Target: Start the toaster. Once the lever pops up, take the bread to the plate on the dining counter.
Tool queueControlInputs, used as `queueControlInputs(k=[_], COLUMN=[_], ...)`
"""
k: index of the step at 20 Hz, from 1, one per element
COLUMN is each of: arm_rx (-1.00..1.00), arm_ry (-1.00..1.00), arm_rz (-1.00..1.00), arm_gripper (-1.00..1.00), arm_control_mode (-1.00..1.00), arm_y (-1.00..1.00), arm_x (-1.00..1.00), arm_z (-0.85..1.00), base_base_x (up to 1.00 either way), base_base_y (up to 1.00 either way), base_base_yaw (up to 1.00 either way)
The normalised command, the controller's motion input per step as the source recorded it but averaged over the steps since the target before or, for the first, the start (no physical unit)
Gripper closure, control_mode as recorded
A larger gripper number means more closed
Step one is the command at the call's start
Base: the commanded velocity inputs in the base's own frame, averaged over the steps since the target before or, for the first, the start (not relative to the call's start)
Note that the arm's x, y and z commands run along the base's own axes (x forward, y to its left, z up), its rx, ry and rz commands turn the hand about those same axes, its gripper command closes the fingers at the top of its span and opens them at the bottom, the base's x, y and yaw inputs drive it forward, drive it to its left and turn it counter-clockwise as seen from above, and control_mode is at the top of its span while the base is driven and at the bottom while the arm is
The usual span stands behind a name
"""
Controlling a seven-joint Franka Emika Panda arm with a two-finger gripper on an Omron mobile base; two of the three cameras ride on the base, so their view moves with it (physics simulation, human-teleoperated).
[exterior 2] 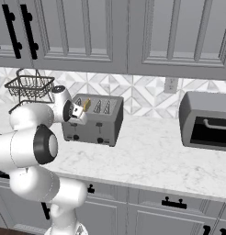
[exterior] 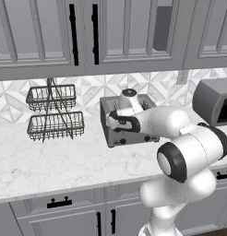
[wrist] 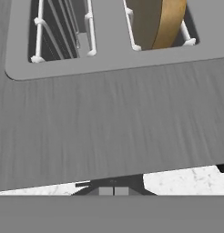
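Close up, bread (wrist: 165, 22) sits slotted

White marble counter (exterior: 50, 166) against tiled wall. On it: two-tier wire basket (exterior: 54, 113) at left, toaster (exterior 2: 94, 120) in the middle, grey microwave-like box (exterior 2: 207, 121) at right, all apart.

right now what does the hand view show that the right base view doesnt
Hand view: a close look down into the toaster slots, with their white wire guides, and the shut gripper low at the toaster's front edge.
Right base view: the arm, the toaster's front knobs, a wire basket rack, the grey oven box, the marble counter and cabinets.
Both: the toaster with the bread standing in one slot.
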Motion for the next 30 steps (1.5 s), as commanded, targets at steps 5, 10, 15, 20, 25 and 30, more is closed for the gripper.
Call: queueControlInputs(k=[5, 10, 15, 20, 25, 30], arm_rx=[-0.05, 0.0, 0.0, 0.0, -0.01, -0.01], arm_ry=[-0.14, -0.22, -0.03, 0.01, 0.13, 0.31], arm_rz=[0.0, 0.0, 0.0, -0.01, -0.04, -0.08], arm_gripper=[1.0, 1.0, 1.0, 1.0, 1.0, 1.0], arm_control_mode=[-1.0, -1.0, -1.0, -1.0, -1.0, -1.0], arm_y=[0.0, 0.0, -0.03, -0.05, -0.01, 0.0], arm_x=[0.0, 0.03, 0.24, 0.03, 0.0, 0.0], arm_z=[-0.55, -0.03, -0.02, -0.53, -0.62, -0.75], base_base_x=[0.0, 0.0, 0.0, 0.0, 0.0, 0.0], base_base_y=[0.0, 0.0, 0.0, 0.0, 0.0, 0.0], base_base_yaw=[0.0, 0.0, 0.0, 0.0, 0.0, 0.0])
